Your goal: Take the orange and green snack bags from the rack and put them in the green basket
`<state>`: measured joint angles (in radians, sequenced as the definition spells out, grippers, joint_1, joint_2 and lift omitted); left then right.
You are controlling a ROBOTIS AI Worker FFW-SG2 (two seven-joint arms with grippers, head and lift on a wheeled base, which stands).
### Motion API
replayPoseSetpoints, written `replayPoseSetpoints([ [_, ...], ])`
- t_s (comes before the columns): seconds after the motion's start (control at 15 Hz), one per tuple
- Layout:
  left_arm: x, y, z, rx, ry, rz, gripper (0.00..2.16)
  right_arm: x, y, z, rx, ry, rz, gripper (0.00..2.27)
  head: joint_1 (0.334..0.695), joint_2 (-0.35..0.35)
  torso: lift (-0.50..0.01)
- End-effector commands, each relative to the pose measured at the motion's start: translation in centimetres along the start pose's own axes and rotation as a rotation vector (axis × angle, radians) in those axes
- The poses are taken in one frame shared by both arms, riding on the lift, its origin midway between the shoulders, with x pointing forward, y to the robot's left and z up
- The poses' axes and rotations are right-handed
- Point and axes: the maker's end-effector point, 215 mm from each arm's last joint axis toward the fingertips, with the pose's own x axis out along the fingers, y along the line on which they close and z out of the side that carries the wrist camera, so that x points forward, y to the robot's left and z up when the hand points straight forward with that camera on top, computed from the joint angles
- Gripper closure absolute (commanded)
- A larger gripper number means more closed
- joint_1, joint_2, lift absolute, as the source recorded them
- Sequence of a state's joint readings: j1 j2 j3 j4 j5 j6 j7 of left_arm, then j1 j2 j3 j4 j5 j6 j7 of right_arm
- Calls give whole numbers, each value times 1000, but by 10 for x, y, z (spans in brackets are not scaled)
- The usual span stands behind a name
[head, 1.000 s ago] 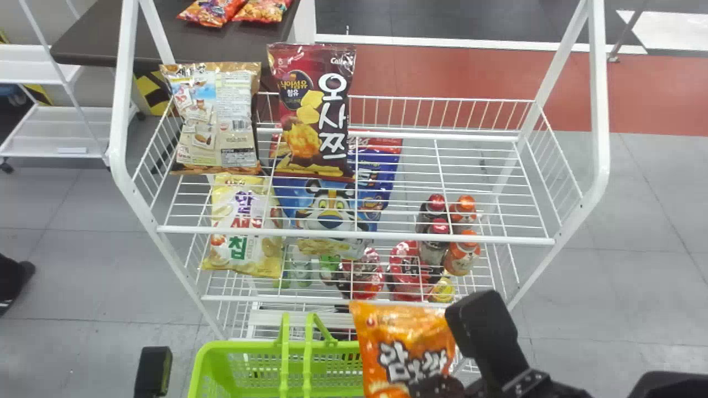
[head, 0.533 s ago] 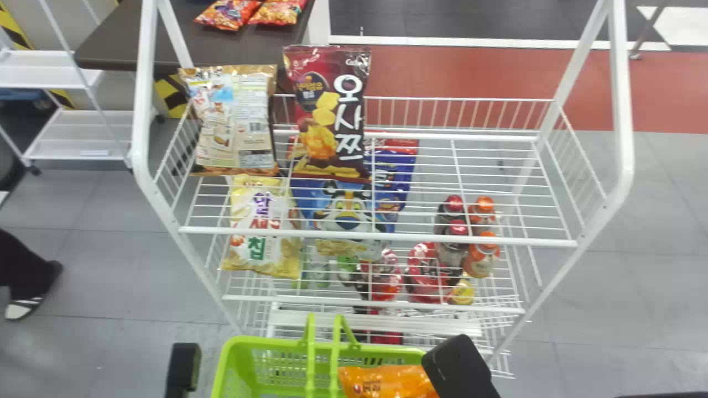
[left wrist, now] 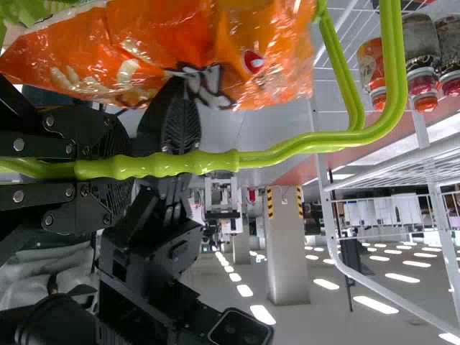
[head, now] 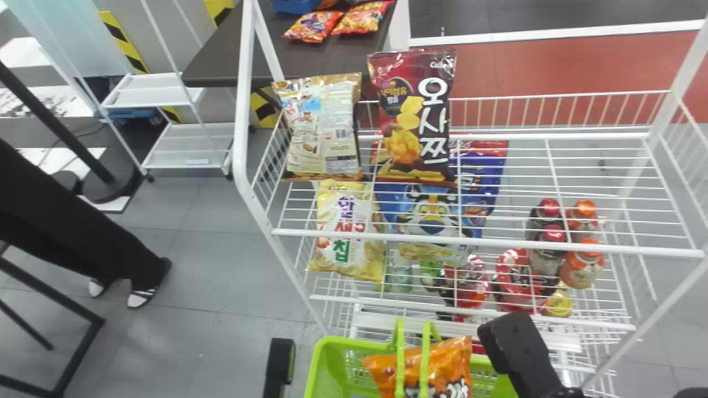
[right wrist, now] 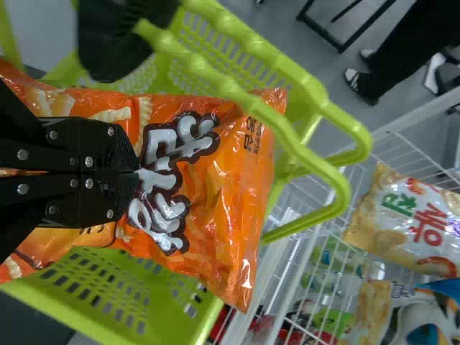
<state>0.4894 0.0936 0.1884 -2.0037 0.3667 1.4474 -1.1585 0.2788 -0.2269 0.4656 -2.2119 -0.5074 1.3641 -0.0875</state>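
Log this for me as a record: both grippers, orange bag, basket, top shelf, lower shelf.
left gripper: jaws closed around the green basket's handles
right gripper: jaws closed on the orange snack bag
orange snack bag: at the basket's mouth, handles crossing in front of it in the head view
green basket: in front of the white wire rack
top shelf: beige snack bag and dark red snack bag, side by side
lower shelf: yellow-and-white snack bag, blue tiger bag, orange-capped and red-capped bottles
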Motion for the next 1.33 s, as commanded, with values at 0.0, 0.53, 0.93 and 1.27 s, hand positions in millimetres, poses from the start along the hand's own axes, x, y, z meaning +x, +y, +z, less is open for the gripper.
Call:
replayPoseSetpoints([
  [0.0,0,0,0,0,2,-1,2145,22,-7,10,23,-34,2,1855,695,262,0],
  [0.53,0,-2,1,6,0,-5,2145,61,-61,-3,74,-3,-78,117,695,237,0],
  [0.93,1,-2,-1,5,0,-8,2145,58,-62,-53,76,182,-81,39,695,184,0],
  [1.27,1,0,0,6,-1,-2,2145,30,-61,-46,68,137,-118,53,695,148,0],
])
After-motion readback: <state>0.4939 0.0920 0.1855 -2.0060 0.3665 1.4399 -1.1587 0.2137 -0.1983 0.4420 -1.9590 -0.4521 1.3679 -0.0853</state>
